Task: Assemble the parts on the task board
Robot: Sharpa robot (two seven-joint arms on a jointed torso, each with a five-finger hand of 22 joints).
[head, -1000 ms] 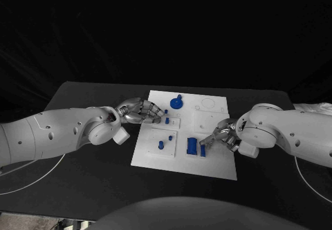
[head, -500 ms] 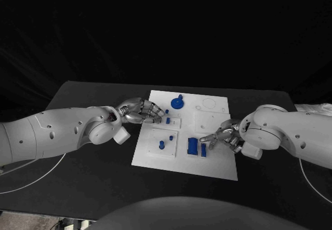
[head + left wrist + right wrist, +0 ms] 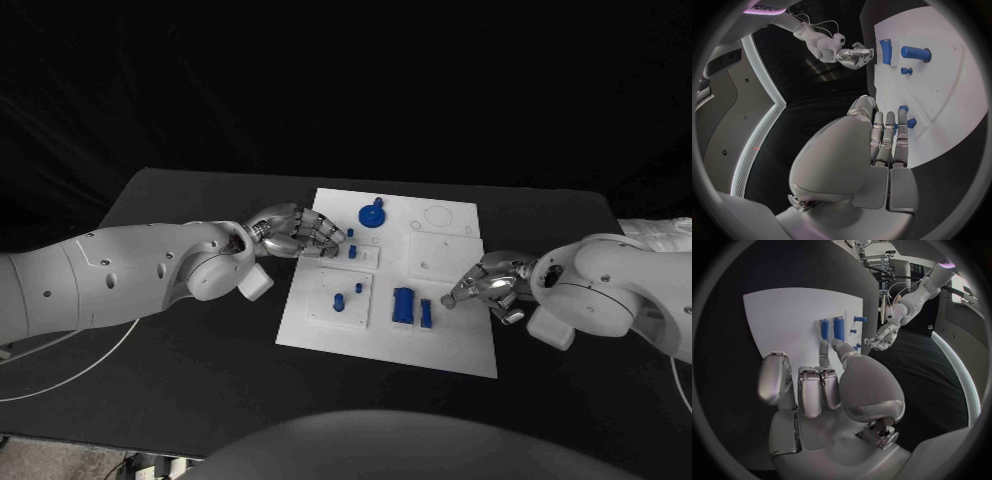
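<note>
The white task board (image 3: 454, 340) lies mid-table. On it are a blue disc part (image 3: 371, 215), two small pegs (image 3: 351, 252) near its left edge, two more pegs (image 3: 336, 300), a wide blue block (image 3: 402, 304) and a slim blue piece (image 3: 426, 313) beside it. My left hand (image 3: 296, 232) sits at the board's left edge, fingers curled together, its fingertips (image 3: 902, 120) next to the small pegs (image 3: 910, 122). My right hand (image 3: 490, 285) hovers at the board's right edge, fingers nearly closed and holding nothing, a short way from the slim piece (image 3: 824, 329).
Black table (image 3: 173, 360) surrounds the board on all sides. Empty round and square recesses (image 3: 436, 215) mark the board's far right corner. A white cable (image 3: 58, 385) runs along the table's left side.
My right hand has drawn back to the right, off the slim blue piece, which stays lying beside the block. The left hand has not moved.
</note>
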